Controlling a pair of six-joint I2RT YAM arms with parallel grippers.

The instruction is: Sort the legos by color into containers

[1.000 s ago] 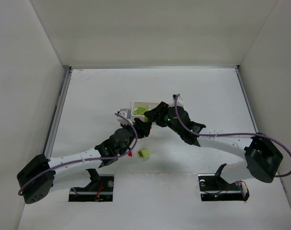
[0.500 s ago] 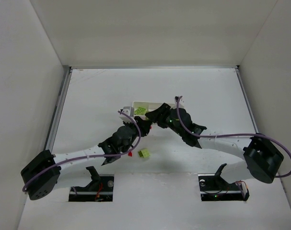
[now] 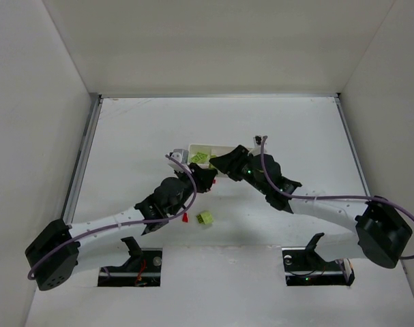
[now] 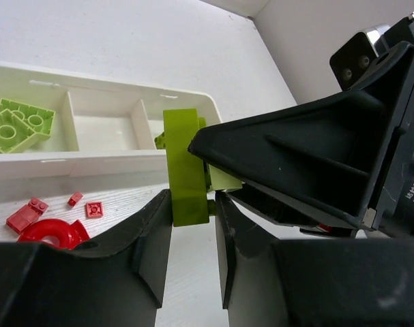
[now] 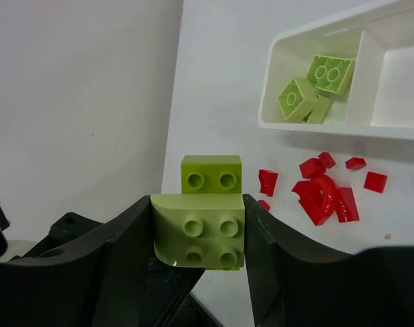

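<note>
My left gripper [image 4: 193, 204] is shut on a lime green brick [image 4: 186, 167], held upright at its fingertips. A paler green brick [image 5: 198, 231] is stuck to that lime brick [image 5: 210, 175], and my right gripper [image 5: 198, 235] is shut on the paler one. The two grippers meet just in front of the white tray [image 3: 193, 146], left gripper [image 3: 205, 178] below the right gripper [image 3: 220, 165]. The tray's end compartment holds green bricks [image 5: 309, 88], also seen from the left wrist [image 4: 16, 122]. Its middle compartment looks bare, and the far one holds a green brick.
Several red pieces [image 5: 326, 191] lie on the table beside the tray, also in the left wrist view [image 4: 50, 225]. One loose green lego [image 3: 205, 218] and a red piece [image 3: 185, 219] lie nearer the arm bases. White walls enclose the table.
Both grippers stay together by the tray with the joined green bricks between them. The right arm has shifted slightly to the right; the left arm has barely moved.
</note>
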